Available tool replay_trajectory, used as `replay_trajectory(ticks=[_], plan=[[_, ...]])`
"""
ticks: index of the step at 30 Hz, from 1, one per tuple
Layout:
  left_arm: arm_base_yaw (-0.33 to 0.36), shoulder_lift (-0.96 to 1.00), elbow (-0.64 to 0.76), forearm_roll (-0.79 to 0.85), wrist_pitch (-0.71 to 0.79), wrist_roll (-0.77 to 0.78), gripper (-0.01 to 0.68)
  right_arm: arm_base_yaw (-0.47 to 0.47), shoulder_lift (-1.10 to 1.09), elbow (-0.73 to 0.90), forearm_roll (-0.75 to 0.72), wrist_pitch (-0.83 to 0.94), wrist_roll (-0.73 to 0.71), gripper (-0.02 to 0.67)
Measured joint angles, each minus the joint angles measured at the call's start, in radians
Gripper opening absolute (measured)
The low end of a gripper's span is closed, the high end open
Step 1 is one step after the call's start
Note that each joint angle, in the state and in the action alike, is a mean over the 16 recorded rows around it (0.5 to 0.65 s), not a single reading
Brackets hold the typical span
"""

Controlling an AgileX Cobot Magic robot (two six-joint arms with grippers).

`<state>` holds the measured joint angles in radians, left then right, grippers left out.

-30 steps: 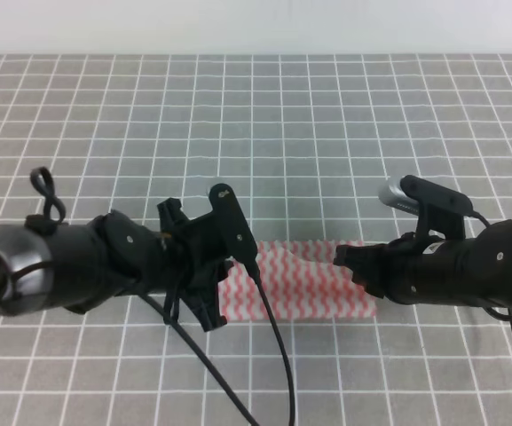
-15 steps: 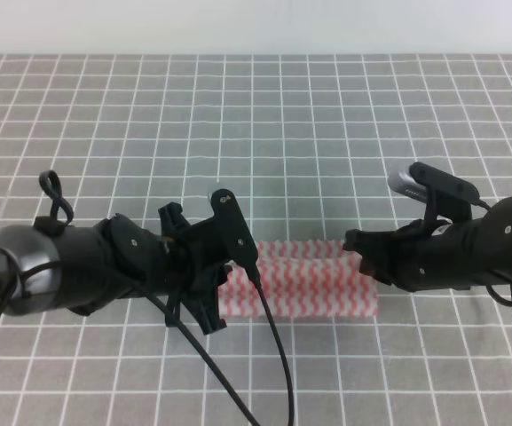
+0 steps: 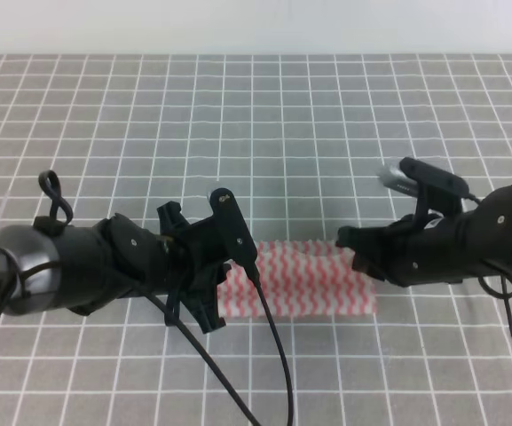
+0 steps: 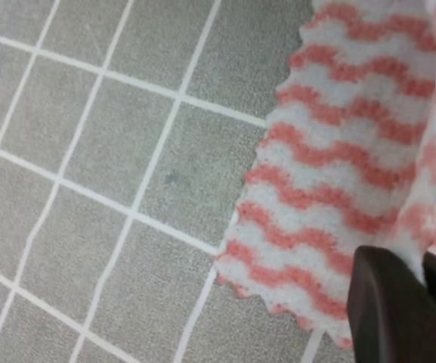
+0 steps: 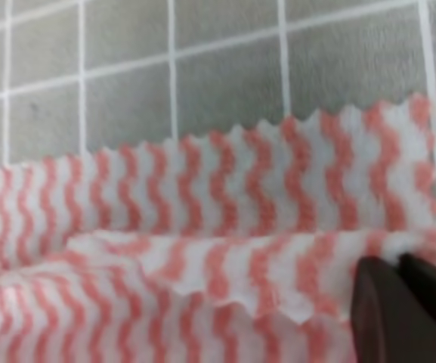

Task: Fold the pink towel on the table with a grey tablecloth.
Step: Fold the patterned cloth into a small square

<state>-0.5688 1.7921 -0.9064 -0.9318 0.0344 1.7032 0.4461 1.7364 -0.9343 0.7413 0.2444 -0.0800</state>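
You are letting the pink towel [image 3: 304, 282], lying lower centre on the table with a grey tablecloth [image 3: 256, 124], go slacker than before: left gripper [image 3: 224, 284] and right gripper [image 3: 355, 253] clenching its ends, advancing the fold.

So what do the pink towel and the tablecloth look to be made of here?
The pink towel looks like thin non-woven wipe cloth, matte and slightly fuzzy, with zigzag-cut edges that show no fraying. The grey tablecloth looks like a felt-like or short-nap fabric, matte and speckled, with printed white grid lines. Both are guesses from texture alone.
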Motion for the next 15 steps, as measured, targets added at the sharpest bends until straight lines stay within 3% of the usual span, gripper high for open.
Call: replay_trajectory(ticks=[6, 15], plan=[[0.0, -0.001, 0.0, -0.007, -0.02, -0.003, 0.032, 0.0, 0.017, -0.008, 0.0, 0.006, -0.003, -0.015], [0.002, -0.009, 0.001, -0.044, -0.09, -0.012, 0.214, 0.0, 0.025, -0.013, 0.0, 0.005, -0.011, -0.015]])
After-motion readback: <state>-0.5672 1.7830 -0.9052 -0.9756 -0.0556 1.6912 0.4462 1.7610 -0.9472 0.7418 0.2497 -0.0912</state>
